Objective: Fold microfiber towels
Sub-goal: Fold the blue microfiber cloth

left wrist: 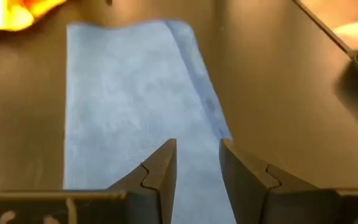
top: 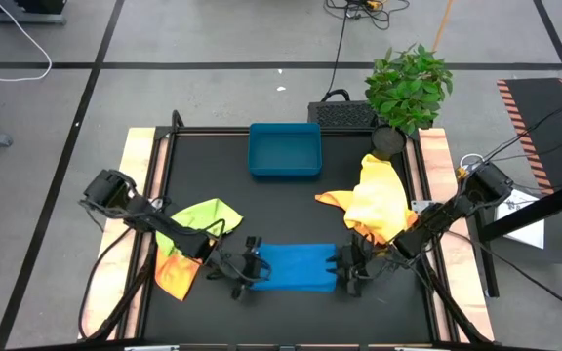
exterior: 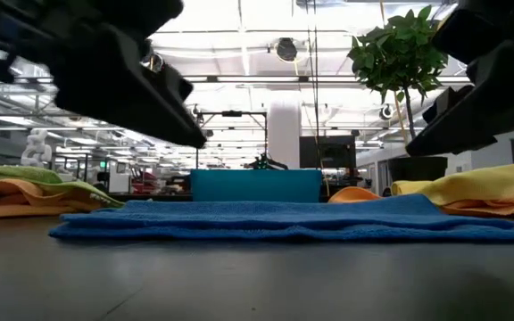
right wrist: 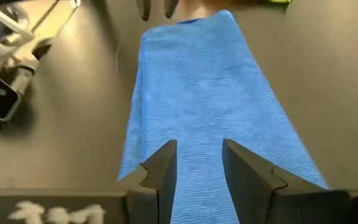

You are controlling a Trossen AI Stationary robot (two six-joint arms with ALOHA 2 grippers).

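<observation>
fingers of both grippers (left [top: 253, 259], right [top: 344, 265]) gape narrowly, empty, over the folded blue towel [top: 296, 267].

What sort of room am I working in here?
Probably a large lab or workshop hall: a concrete floor with taped lines and loose cables around the table, and strip lights over open space behind. A potted plant stands at the table's corner.

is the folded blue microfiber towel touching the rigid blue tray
Apart. The high view shows bare dark table between the folded blue microfiber towel near the front edge and the rigid blue tray farther back.
</observation>
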